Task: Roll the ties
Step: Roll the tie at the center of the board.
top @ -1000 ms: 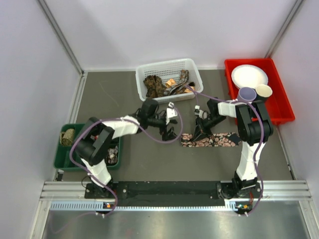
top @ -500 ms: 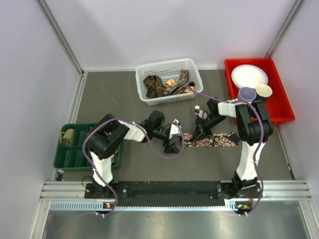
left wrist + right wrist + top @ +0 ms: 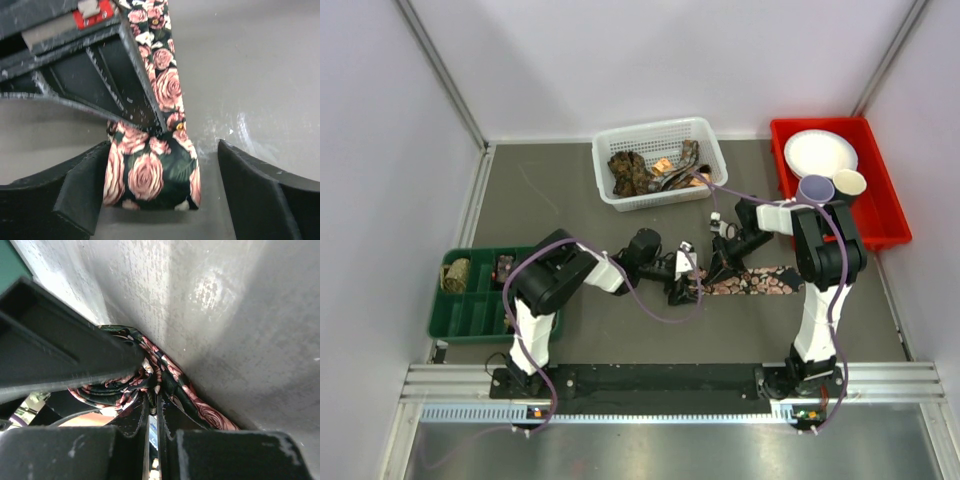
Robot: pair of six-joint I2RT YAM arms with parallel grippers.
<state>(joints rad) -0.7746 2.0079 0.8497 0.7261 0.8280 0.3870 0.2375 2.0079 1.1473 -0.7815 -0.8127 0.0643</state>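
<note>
while the right gripper pinches the coil of the rose tie and the left gripper straddles it, jaws apart, releasing before the left closes could unroll it.

White basket back centre; red tray right, holding plate; green bin left.

Grey table: rose tie, white basket, red bin, green tray.

White-and-black arms, looping purple cables, matte black fingers
</note>
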